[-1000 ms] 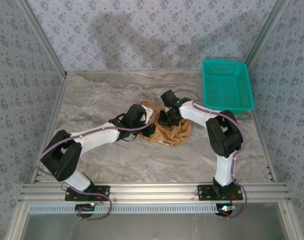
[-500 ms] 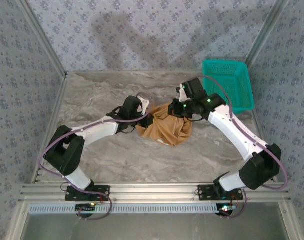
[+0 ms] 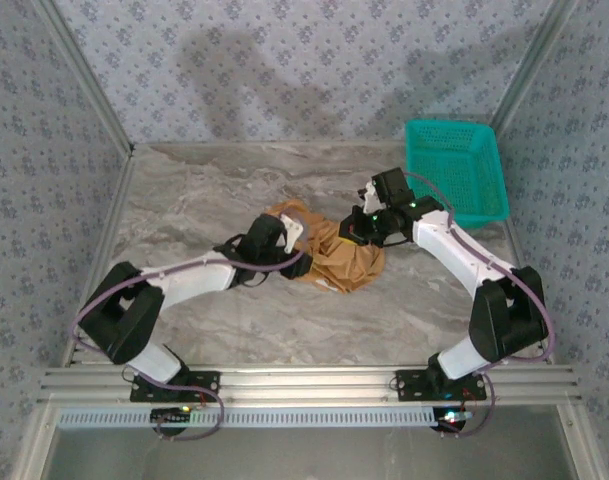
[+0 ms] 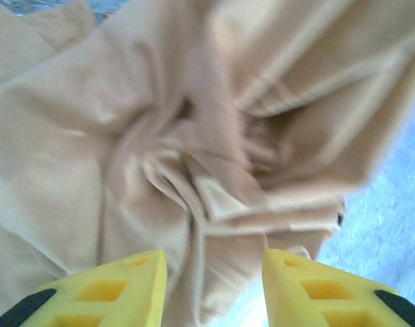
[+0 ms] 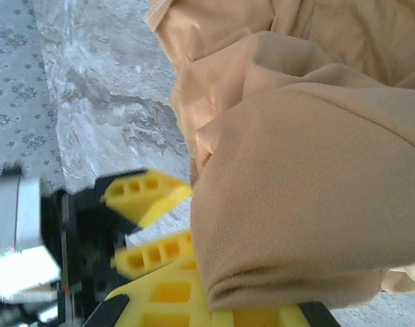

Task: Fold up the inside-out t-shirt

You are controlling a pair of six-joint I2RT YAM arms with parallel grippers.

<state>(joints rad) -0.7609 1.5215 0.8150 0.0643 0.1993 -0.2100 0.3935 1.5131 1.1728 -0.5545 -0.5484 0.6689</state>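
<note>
Opening within the last second, the left tool (image 4: 210, 262) now stands with jaws apart against the inside-out t-shirt (image 3: 339, 262), which lies crumpled mid-table (image 3: 204, 190). With the right tool (image 3: 358, 231) staying clamped on a thick fold, folding seems barely begun.

Matt cloth t-shirt (image 3: 336, 258), smooth yellow plastic fingers (image 4: 309, 289), smooth marbled table (image 3: 204, 190).

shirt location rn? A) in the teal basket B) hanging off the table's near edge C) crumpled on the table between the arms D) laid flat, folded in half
C: the shirt lies in a crumpled heap on the table between the two arms, well apart from the basket.
</note>
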